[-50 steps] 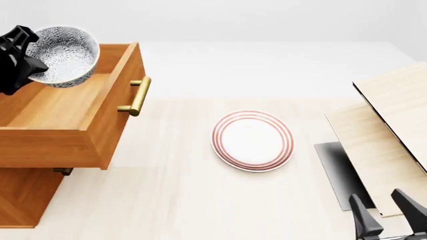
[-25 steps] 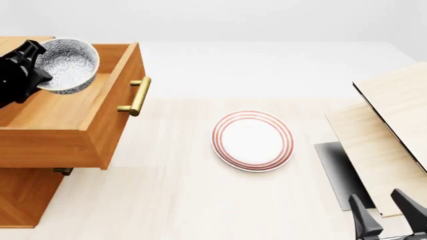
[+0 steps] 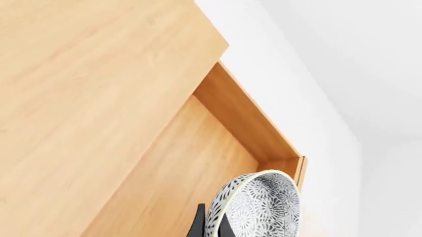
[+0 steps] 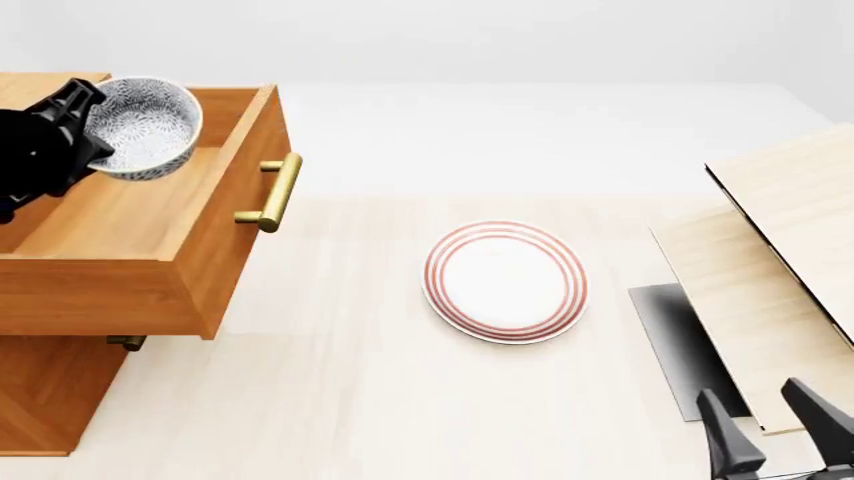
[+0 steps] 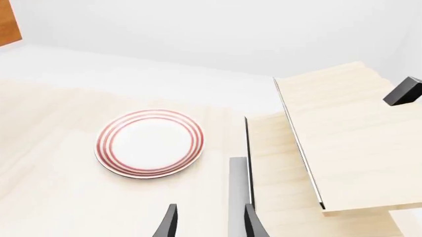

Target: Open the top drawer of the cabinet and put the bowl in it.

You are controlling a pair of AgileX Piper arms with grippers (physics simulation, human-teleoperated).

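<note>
The cabinet [image 4: 40,400] stands at the left with its top drawer [image 4: 147,215] pulled far out, its brass handle [image 4: 274,190] facing right. My left gripper [image 4: 91,128] is shut on the rim of the speckled bowl [image 4: 147,125] and holds it tilted over the back of the open drawer. In the left wrist view the bowl [image 3: 260,207] hangs on its side above the drawer floor [image 3: 191,163], with one black finger [image 3: 197,224] on its rim. My right gripper [image 4: 777,425] is open and empty at the front right, and it also shows in the right wrist view [image 5: 209,222].
A white plate with red rings [image 4: 505,281] lies mid-table and also shows in the right wrist view [image 5: 149,143]. Pale wood boards [image 4: 787,250] and a dark grey mat [image 4: 674,340] sit at the right. A lower drawer handle [image 4: 127,342] peeks out under the open drawer.
My left gripper has carried the bowl a little down and to the right over the open drawer. The right arm has not moved.
</note>
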